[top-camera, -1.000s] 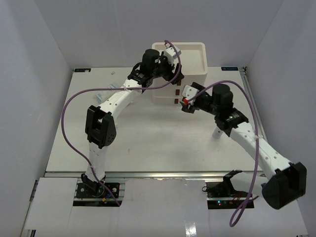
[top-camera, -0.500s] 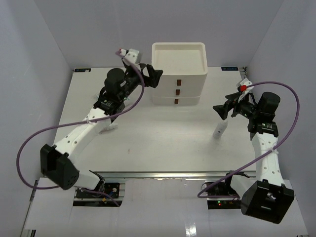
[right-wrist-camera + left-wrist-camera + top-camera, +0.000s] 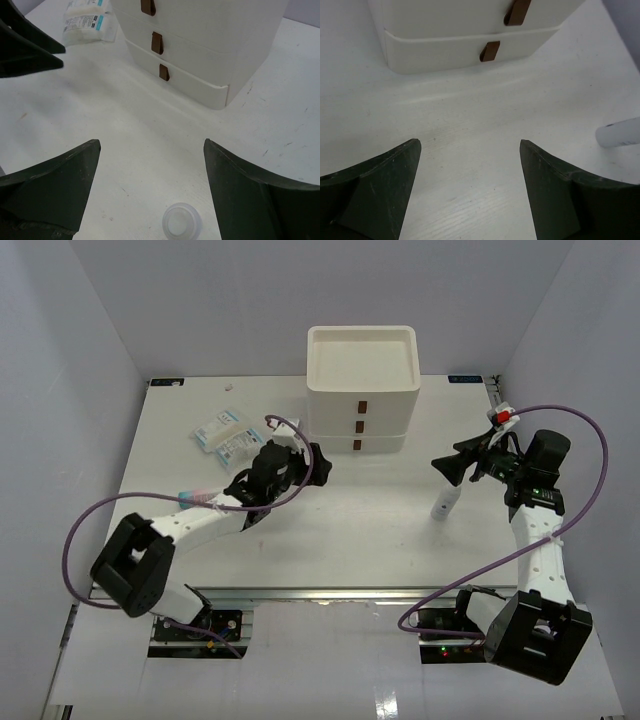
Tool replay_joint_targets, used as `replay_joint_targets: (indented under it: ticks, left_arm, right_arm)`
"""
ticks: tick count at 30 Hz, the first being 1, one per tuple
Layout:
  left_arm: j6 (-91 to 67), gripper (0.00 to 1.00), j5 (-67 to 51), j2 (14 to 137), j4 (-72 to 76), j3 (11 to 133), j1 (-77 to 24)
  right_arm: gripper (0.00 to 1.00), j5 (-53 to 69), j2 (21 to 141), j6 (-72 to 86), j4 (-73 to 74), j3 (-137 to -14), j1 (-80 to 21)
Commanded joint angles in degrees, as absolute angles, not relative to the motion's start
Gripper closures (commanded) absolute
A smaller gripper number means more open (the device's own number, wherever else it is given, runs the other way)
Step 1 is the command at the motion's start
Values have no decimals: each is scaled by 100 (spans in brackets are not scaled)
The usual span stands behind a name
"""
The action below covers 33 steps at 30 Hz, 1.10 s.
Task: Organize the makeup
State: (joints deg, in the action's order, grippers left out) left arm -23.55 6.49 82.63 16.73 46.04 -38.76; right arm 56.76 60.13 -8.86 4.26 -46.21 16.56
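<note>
My left gripper (image 3: 322, 466) is open and empty, low over the table in front of the white three-drawer box (image 3: 360, 390); in its wrist view (image 3: 469, 145) only bare table lies between the fingers. My right gripper (image 3: 447, 466) is open and empty, just above and beside a slim white tube (image 3: 443, 502) standing on the table. That tube's round cap (image 3: 182, 222) shows between the right fingers, and its end shows in the left wrist view (image 3: 619, 133). Clear packets with white-blue contents (image 3: 228, 437) lie at the back left, also in the right wrist view (image 3: 88, 19). A pink-blue tube (image 3: 196, 497) lies by the left arm. No sponges show.
The box's three drawers with brown handles (image 3: 157, 42) are shut, and its top tray (image 3: 361, 357) looks empty. A small red and white item (image 3: 503, 416) sits on my right gripper. White walls close in the table at left, right and back.
</note>
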Motion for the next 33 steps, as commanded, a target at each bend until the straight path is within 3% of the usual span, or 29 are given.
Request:
replay_joint_targets:
  ticks: [1,12,28,33]
  left_arm:
    - [-2955,13,1590,9359,1918,5464,-4196]
    - [-3450,19,2433,11548,1566,7436,-4419]
    - [-3226,31,3058,12518,2153,8314,-4666]
    - [-3286,40,3194,12749,2024,8628,-4659]
  right_arm:
    - [10,5774,5896,-732,264,-4524,1729]
    - [10,5824,5732,-694,236,-4380,1888]
    - [10,5941,5584,-573,116,-4315,1978]
    - [10,6014,5544,-481,70,-4287,2025]
